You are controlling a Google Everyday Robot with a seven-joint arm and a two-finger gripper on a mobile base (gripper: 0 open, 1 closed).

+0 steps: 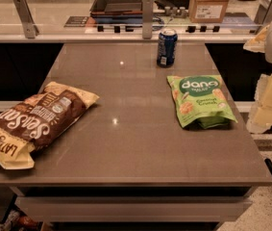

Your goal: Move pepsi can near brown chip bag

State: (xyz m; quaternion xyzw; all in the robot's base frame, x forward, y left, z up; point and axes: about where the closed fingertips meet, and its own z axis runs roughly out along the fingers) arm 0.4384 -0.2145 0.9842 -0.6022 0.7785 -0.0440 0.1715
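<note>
The pepsi can [166, 47] stands upright at the far edge of the grey table [126, 148], a little right of center. The brown chip bag [34, 121] lies flat at the table's left edge and partly overhangs it. My gripper [269, 100] shows as pale blocky parts at the right edge of the view, beyond the table's right side. It is well to the right of the can, nearer to me, and holds nothing that I can see.
A green "dang" bag [200, 100] lies on the right part of the table, in front of the can. A glass partition with metal posts [147, 16] runs behind the table. A cardboard box [210, 4] and a tray [118, 4] sit behind it.
</note>
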